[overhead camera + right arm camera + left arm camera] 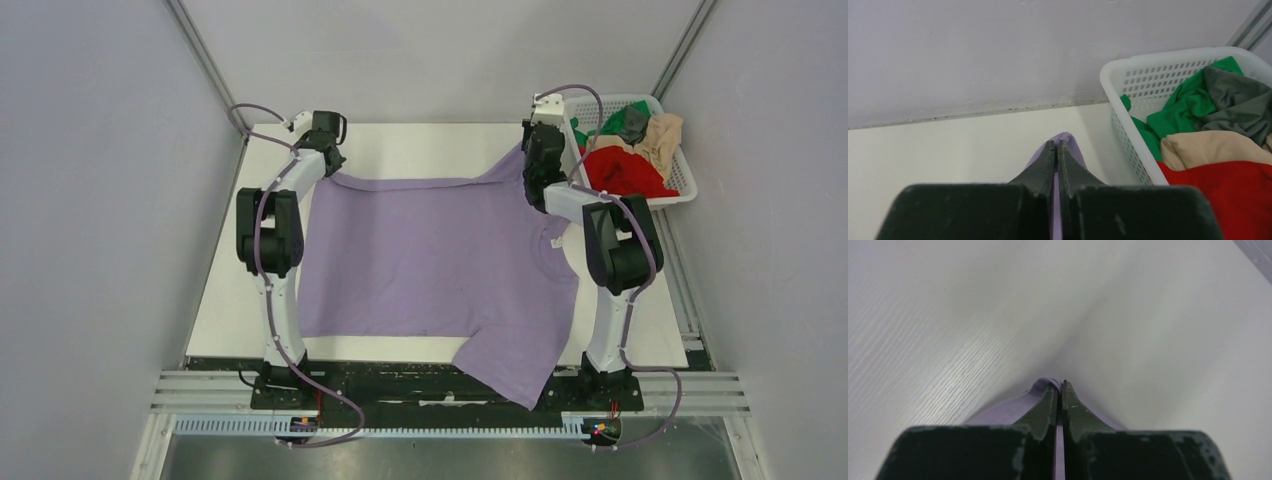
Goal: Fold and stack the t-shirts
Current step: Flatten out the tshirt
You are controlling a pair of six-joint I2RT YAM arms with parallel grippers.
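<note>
Left gripper [325,142]: I have it pinching the purple t-shirt [430,260] by its far hem corner
Lie: spread on the table [420,138], long axis left-right, collar rightward, body nearward of both claws
Right gripper [540,152]: pinching the far sleeve, beside the basket [1168,54]

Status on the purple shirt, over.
Left gripper shut on purple t-shirt, right gripper too, both at far edge. Shirt spread flat, one sleeve over the near edge. Basket off right, nothing in the way.
</note>
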